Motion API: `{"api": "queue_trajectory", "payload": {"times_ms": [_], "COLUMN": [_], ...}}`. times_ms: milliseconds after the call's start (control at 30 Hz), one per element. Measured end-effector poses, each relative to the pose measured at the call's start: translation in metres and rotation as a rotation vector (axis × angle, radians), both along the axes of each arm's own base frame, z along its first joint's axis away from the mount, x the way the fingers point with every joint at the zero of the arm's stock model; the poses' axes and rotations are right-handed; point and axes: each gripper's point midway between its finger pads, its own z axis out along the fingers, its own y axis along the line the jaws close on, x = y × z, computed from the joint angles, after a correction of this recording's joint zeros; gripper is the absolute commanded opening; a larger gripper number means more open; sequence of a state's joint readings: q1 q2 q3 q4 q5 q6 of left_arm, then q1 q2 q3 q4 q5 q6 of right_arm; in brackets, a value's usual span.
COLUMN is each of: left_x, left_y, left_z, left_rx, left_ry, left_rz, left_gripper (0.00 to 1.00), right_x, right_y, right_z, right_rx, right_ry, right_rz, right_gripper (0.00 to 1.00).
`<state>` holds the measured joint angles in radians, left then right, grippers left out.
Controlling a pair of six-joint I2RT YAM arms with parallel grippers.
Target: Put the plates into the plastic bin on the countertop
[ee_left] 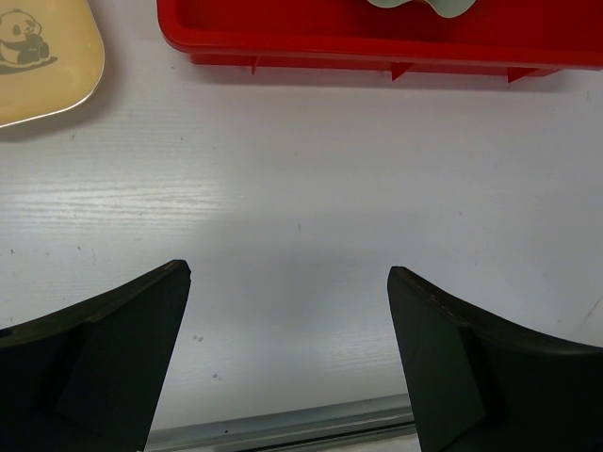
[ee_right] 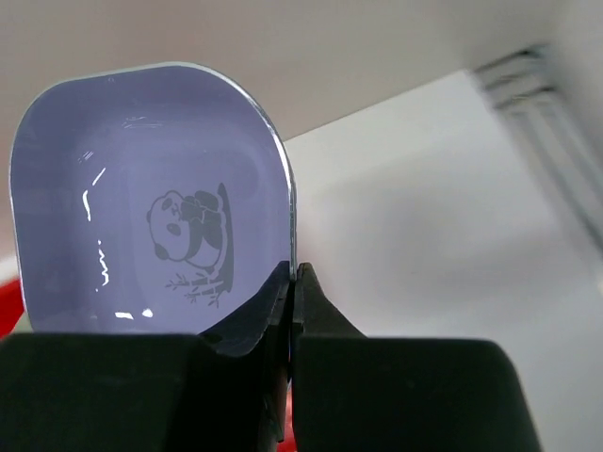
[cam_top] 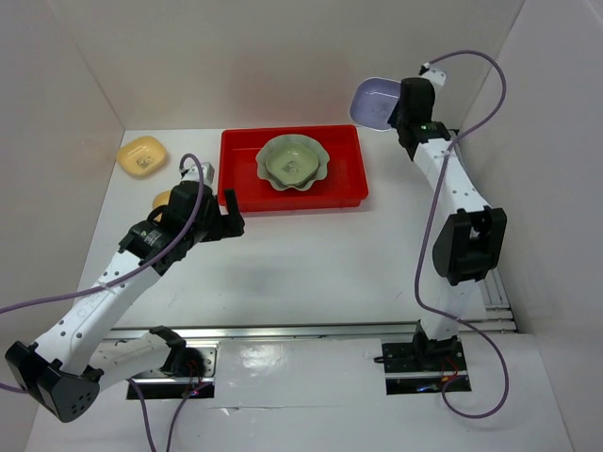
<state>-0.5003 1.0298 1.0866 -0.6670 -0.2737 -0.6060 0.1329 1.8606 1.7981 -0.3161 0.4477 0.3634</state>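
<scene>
The red plastic bin stands at the back of the white countertop and holds the pale-green scalloped dish. My right gripper is shut on the rim of the lavender plate and holds it on edge in the air beyond the bin's right end; in the right wrist view the plate shows a panda print. My left gripper is open and empty, high over the countertop in front of the bin's left end. One yellow plate lies at the far left. A second yellow plate is partly hidden under the left arm. The brownish-pink plate is out of view.
White walls enclose the countertop on the left, back and right. In the left wrist view the bin's front wall is ahead and a yellow panda plate is at upper left. Purple cables hang off both arms.
</scene>
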Motion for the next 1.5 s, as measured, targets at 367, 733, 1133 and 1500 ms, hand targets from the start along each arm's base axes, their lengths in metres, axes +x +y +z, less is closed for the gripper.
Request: {"api": "queue_trajectory", "payload": {"times_ms": [367, 733, 1133, 1500], "left_x": [0.0, -0.001, -0.001, -0.001], "left_y": [0.0, -0.001, -0.001, -0.001], "left_z": [0.0, -0.001, -0.001, -0.002], "left_rx": [-0.001, -0.002, -0.002, 0.001], "left_ry": [0.002, 0.004, 0.005, 0.01], "left_rz": [-0.002, -0.005, -0.005, -0.004], "left_gripper": [0.99, 0.99, 0.99, 0.99], "right_x": [0.031, 0.031, 0.047, 0.05], "right_y": [0.198, 0.254, 0.237, 0.243], "right_z": [-0.006, -0.112, -0.129, -0.14], "right_rx": [-0.054, -0.131, -0.19, -0.151], "right_ry": [-0.012, 0.17, 0.192, 0.196], "right_rz": [0.831, 1.002, 0.939, 0.925], "right_gripper": [0.0, 0.0, 0.07, 0.84]}}
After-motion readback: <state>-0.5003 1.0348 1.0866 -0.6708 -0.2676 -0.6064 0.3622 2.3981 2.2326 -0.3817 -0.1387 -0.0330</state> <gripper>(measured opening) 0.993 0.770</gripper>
